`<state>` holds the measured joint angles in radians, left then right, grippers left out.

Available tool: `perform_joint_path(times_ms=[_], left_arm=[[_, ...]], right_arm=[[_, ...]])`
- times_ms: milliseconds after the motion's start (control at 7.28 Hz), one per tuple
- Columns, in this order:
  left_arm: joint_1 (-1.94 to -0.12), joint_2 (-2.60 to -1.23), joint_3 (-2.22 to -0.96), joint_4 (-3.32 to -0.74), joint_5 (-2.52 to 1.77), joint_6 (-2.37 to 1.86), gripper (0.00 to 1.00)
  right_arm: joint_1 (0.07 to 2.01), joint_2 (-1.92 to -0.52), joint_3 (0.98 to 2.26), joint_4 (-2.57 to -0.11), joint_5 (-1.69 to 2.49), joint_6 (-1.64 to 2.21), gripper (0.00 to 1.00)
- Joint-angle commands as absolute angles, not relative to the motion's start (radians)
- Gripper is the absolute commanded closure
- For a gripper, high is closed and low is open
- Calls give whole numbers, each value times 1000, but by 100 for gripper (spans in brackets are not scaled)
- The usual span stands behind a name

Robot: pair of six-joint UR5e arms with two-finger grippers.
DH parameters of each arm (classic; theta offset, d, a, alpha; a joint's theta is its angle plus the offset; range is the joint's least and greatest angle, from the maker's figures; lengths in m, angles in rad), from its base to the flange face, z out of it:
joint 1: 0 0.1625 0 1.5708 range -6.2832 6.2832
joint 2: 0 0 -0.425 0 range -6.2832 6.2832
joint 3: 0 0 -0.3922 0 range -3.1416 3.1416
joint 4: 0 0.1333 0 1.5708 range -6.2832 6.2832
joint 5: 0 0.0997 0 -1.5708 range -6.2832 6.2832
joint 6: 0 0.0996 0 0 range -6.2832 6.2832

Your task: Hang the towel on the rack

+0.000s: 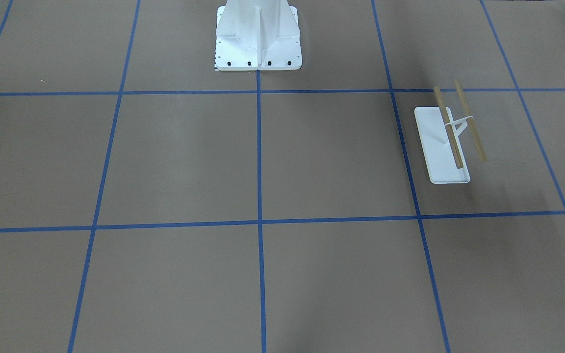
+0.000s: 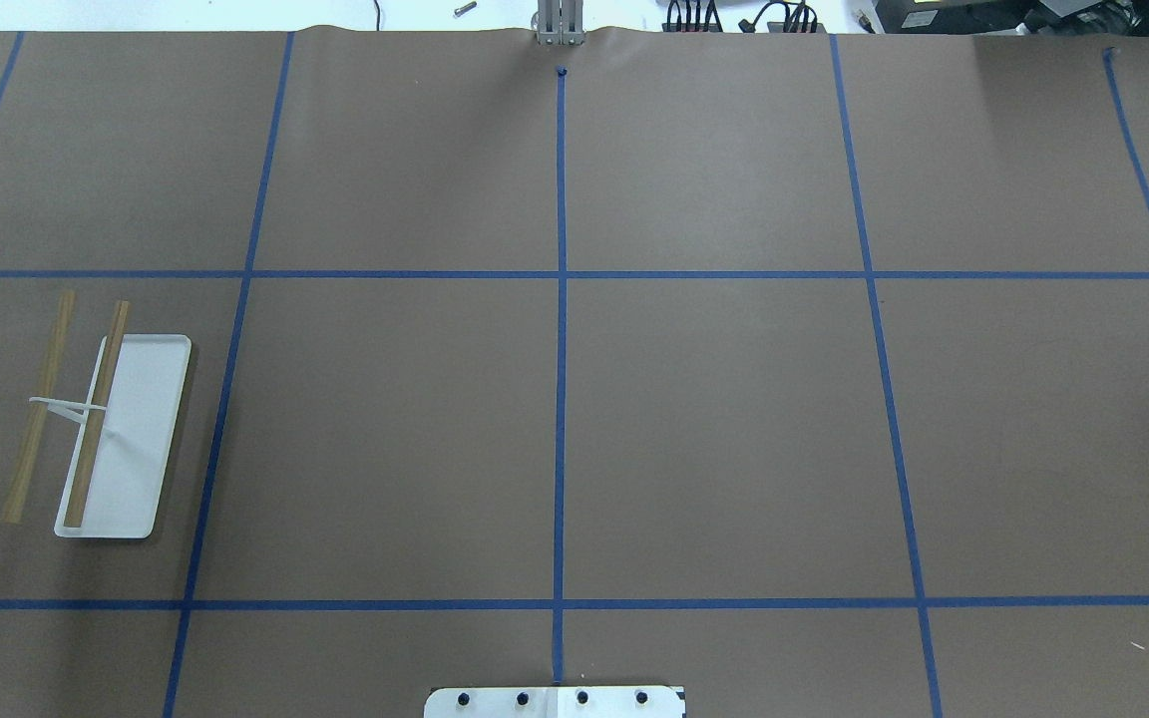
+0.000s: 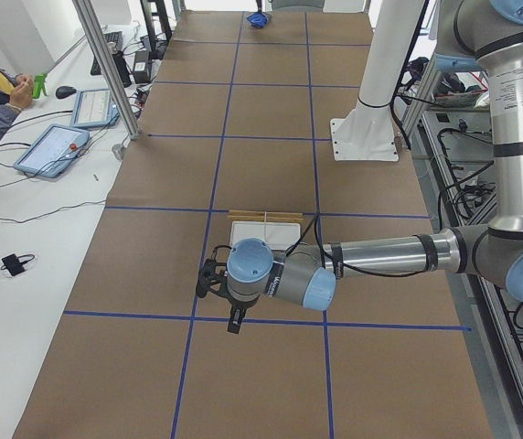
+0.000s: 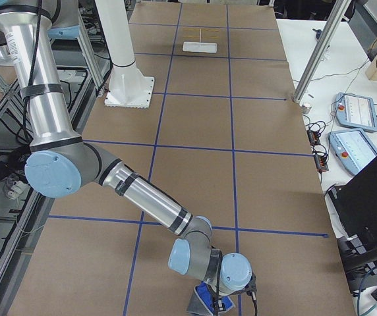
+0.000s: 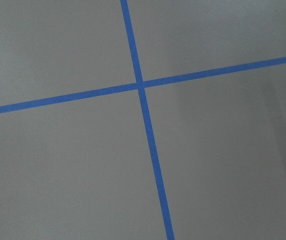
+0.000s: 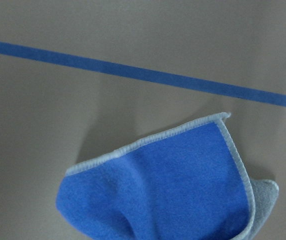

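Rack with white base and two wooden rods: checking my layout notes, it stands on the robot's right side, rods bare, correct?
No: the white-based rack with two wooden rods stands on the robot's left side, rods bare, as the overhead exterior view shows.

A brown table [image 2: 714, 439] gridded with blue tape [image 2: 562, 399] sits beside a white bench [image 3: 24, 238] carrying 2 tablets [image 3: 53, 149]

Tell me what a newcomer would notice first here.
The small white stand with two light-brown wooden rods stands on the brown table's left side, nothing hung on it. The crumpled cloth, bright blue with light edging, is far off at the right end, beneath the right arm.
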<state>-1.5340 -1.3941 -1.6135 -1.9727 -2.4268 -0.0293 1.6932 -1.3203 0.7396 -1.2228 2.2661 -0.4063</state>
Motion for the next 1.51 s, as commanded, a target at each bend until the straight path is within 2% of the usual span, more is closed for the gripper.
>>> perform_joint_path(times_ms=[0,550,687,824,962,1099,1374], left_arm=[[-1534,-1400,-1609,-1973,-2425,-29,2],[-1534,-1404,-1598,-1974,-2425,-28,2],[-1534,-1404,-1600,-1974,-2425,-28,2],[-1534,-1404,-1600,-1974,-2427,-28,2],[-1534,-1404,-1600,-1979,-2427,-28,2],[-1534,-1404,-1600,-1979,-2427,-28,2],[-1534,-1404,-1603,-1980,-2427,-29,2]], right_arm=[[1692,-1304,645,-1094,2238,-279,0],[1684,-1305,600,-1048,2210,-233,1],[1671,-1304,598,-1042,2186,-233,14],[1667,-1304,600,-1040,2180,-210,53],[1660,-1302,600,-1042,2180,-206,83],[1629,-1290,598,-1042,2178,-187,100],[1620,-1257,607,-1043,2183,-144,100]])
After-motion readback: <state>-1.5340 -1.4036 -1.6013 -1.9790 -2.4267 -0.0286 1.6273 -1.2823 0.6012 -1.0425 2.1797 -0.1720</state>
